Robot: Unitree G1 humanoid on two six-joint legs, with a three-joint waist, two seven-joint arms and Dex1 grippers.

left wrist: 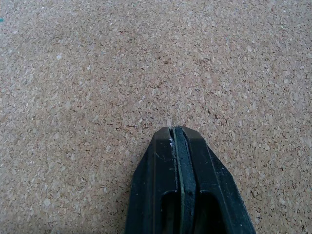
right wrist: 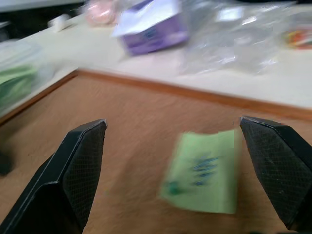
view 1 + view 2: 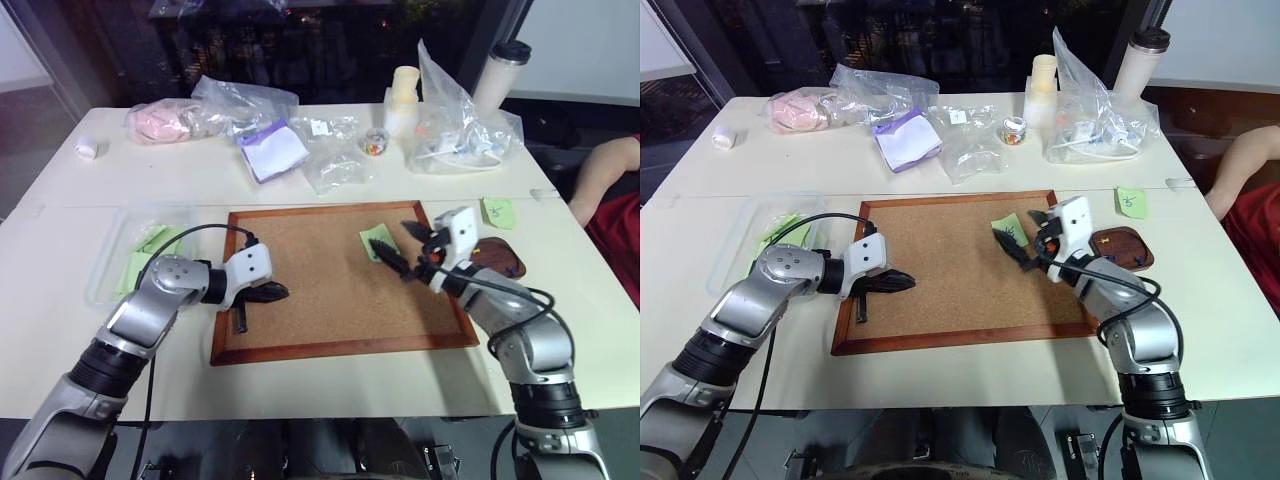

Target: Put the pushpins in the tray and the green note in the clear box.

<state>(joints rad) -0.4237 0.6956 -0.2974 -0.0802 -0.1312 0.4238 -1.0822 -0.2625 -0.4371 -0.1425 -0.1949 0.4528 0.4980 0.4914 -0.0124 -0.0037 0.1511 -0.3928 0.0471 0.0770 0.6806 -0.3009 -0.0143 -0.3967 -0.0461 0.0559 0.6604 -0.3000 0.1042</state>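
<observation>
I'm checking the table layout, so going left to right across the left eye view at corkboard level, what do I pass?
Clear box → left pincer → green note → right pincer → brown tray.

White table (image 3: 300, 385) with corkboard (image 3: 330, 320), clear box (image 3: 105, 275), tray (image 3: 508, 262), plastic bags (image 3: 340, 165).

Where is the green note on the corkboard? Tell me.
In the left eye view, the green note lies on the corkboard near its far right corner, just in front of the open right claw.
</observation>
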